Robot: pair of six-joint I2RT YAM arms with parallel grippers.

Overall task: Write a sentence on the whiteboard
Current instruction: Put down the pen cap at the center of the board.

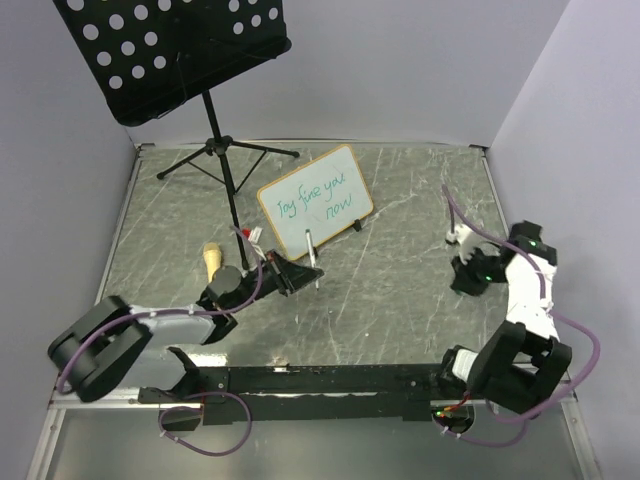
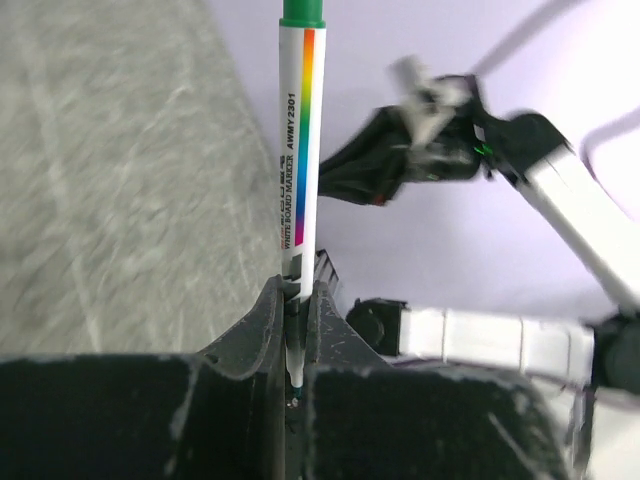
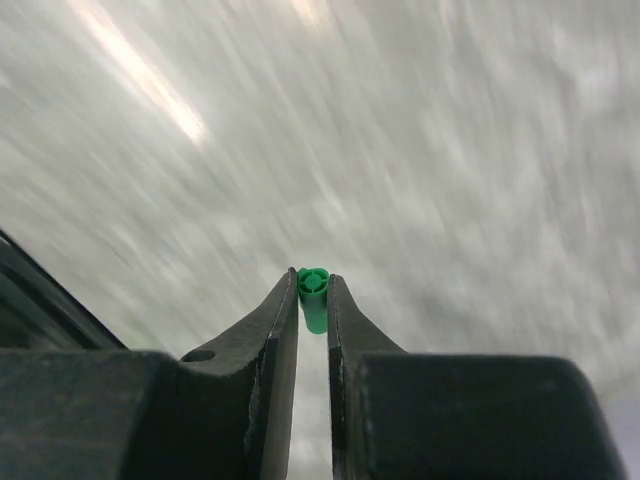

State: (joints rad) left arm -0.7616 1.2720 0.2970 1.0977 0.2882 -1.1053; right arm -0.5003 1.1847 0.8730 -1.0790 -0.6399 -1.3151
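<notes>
- Looking across the grey marbled counter (image 1: pixel 400 290), we see a black perforated music stand (image 1: pixel 170 50) at the far left; its tripod legs spread just left of the whiteboard (image 1: pixel 315 200)
- the whiteboard stands tilted near the middle of the counter, with green handwriting across its face; the stand's pole rises close beside its left edge
- a tan object (image 1: pixel 212 262) lies on the counter beside the left arm's wrist; we cannot tell what it is
- the left tool (image 2: pixel 297 300) is clenched on a white marker (image 2: pixel 300 150) with a rainbow stripe; it grips near one end, and the green end points away from the fingers; from above, the marker stands just before the board's near edge, and we cannot tell whether it touches
- the right tool (image 3: pixel 313 290) sits well apart at the right side; it is clenched on a small green cap (image 3: pixel 314 298)
</notes>
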